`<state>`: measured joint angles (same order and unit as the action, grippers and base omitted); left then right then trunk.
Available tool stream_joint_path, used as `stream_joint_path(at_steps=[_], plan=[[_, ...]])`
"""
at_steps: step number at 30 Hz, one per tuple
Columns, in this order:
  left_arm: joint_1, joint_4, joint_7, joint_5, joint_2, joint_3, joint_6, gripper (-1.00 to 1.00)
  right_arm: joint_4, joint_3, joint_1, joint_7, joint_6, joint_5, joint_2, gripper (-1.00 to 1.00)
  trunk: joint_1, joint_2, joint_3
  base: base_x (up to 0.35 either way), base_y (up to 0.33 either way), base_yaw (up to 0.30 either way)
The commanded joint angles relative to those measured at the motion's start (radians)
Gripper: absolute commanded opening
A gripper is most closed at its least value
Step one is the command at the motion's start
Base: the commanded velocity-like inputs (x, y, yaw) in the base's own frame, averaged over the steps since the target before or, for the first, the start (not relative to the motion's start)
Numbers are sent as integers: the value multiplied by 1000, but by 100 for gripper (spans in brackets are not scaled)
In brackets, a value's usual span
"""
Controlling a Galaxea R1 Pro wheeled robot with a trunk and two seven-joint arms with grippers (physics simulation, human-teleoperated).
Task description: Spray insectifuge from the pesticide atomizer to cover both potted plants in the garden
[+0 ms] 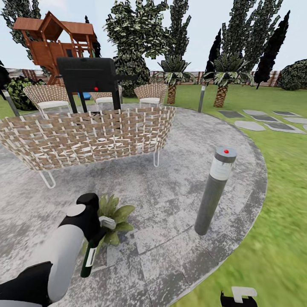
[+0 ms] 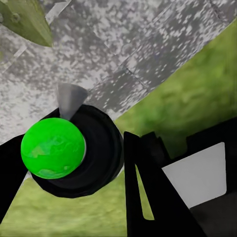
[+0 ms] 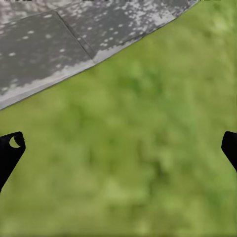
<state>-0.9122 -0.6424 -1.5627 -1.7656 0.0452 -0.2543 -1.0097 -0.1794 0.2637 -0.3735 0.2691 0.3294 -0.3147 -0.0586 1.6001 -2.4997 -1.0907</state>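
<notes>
L gripper [image 1: 99,232]: clamped on atomizer [image 1: 90,255] at its neck; your L arm enters low at head view's left. Bottle hangs dark and slim below the grip, tilted, base near the paving.
Atomizer top: L wrist view shows bright green cap [image 2: 53,148] on a black collar, grey cone nozzle [image 2: 70,100] aimed out over the paving. Judged: held head-forward so spray goes towards the plant.
Potted plant [image 1: 114,213]: low green rosette on patio [image 1: 170,213], just behind L gripper; leaf tip at L wrist view corner [image 2: 27,19]. You're within spray reach, by my read. Second plant: cannot place it.
R gripper [image 3: 118,148]: fingers wide apart, nothing between them, hanging over lawn [image 3: 148,173] by patio edge. Judged: parked idle.
Surrounds: grey bollard light [image 1: 214,189] with red dot, R of plant, well apart. Wicker sofa [image 1: 85,136] beyond; black grill [image 1: 89,76] and playhouse [image 1: 55,38] further back.
Labels: pale label strip on bottle [image 1: 89,258], too small to read. No other writing legible.
</notes>
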Motion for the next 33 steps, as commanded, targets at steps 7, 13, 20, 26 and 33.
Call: stream_joint_path(at_steps=[7,13,20,26,33], plan=[[-6,-3,-8,-9,7,-7,-11,-100,1,7,-1,2,4,-10,0,100,0,0,-1,256,0,0],[-11,-4,-8,-10,9,-6,-12,-100,1,8,-1,2,4,-10,0,100,0,0,-1,40,0,0],[-91,-1,-8,-18,25,-6,-13,-100,1,8,-1,2,4,-10,0,100,0,0,-1,1,0,0],[-104,0,-8,-19,23,-3,-13,-100,1,7,-1,2,4,-10,0,100,0,0,-1,0,0,0],[-70,0,-8,-18,19,-1,-10,-100,1,7,-1,2,4,-10,0,100,0,0,-1,0,0,0]])
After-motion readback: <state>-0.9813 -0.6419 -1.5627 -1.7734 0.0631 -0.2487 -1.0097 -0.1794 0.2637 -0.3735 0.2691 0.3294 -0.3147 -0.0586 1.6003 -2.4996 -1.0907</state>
